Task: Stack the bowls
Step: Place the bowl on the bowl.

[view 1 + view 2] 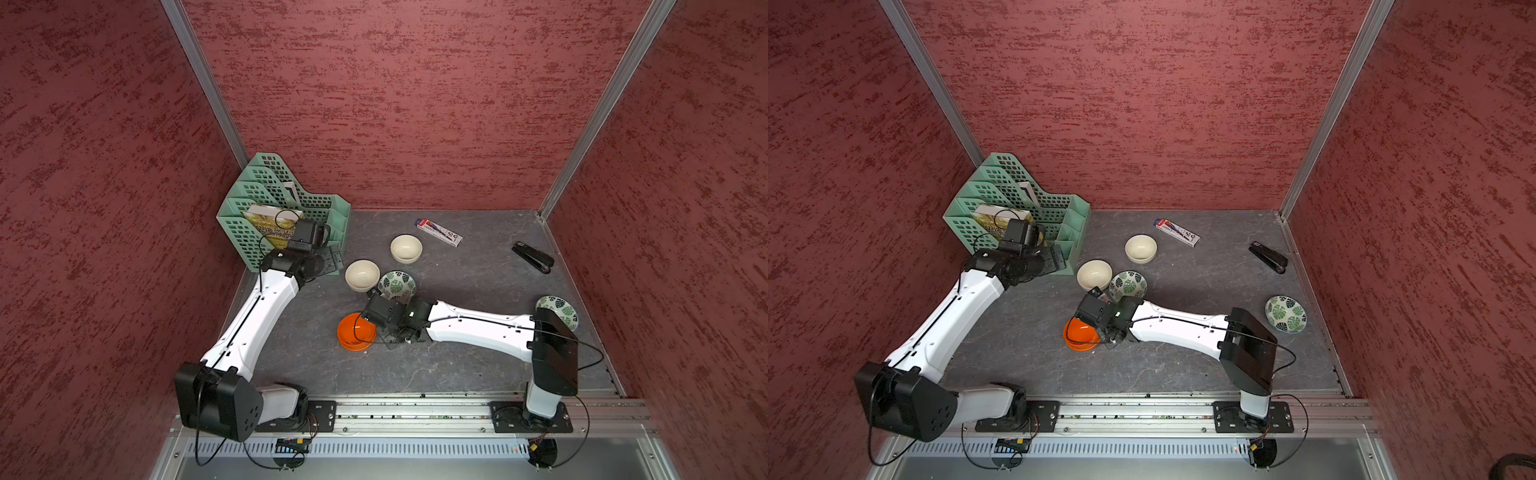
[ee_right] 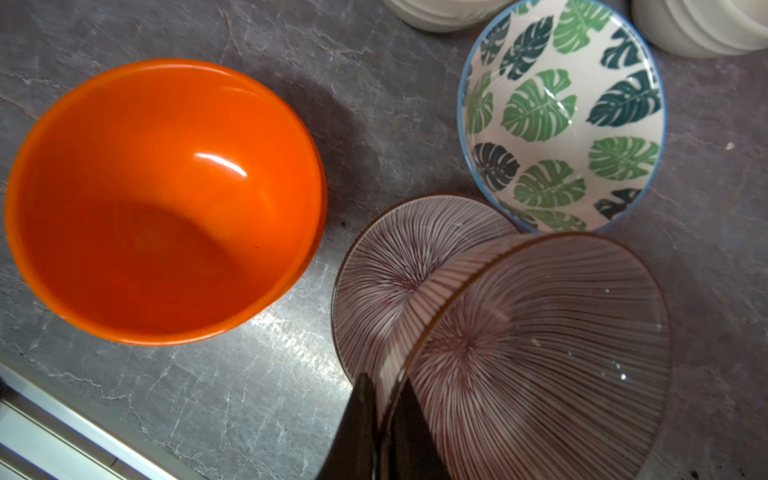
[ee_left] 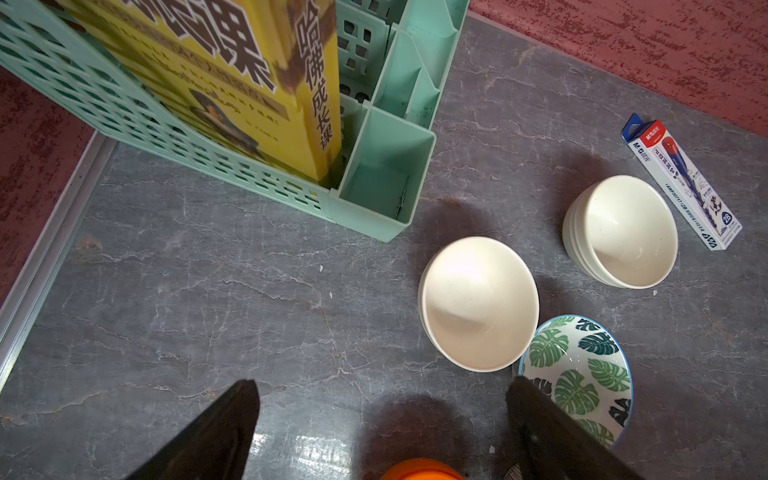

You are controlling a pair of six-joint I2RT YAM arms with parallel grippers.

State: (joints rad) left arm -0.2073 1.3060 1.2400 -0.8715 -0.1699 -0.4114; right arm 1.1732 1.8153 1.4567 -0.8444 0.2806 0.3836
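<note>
Pinching the rim of a tilted purple-striped bowl (image 2: 540, 353), the right gripper (image 2: 386, 384) is clamped tight a little toward 7 o'clock of the middle of the grey tabletop (image 1: 478, 365), taking the front rail as 6 o'clock and the back wall as 12. The held bowl overlaps a second purple-striped bowl (image 2: 395, 266) that lies beneath it; whether the two touch cannot be told. At the gripper's 9 o'clock sits a glossy orange bowl (image 1: 355, 330), with what looks like another orange rim under it. At the gripper's 12 o'clock stands a leaf-patterned bowl (image 1: 397, 284) with a blue rim. A cream bowl (image 1: 362, 275) sits at that bowl's 10 o'clock, rims touching or nearly so. A second cream bowl (image 1: 406, 248) stands apart, farther back at 12 o'clock. A second leaf-patterned bowl (image 1: 1285, 313) rests at the table's 3 o'clock edge, well apart from the rest. The left gripper (image 3: 382, 382) hangs with its jaws spread wide and nothing between them, over the table at 10 o'clock. It is just in front of a mint-green file organizer (image 1: 282, 199) that holds a yellow book (image 3: 216, 83). Near the back wall lie a pencil box (image 1: 438, 232) at 12 o'clock and a black stapler (image 1: 533, 257) at 2 o'clock.
</note>
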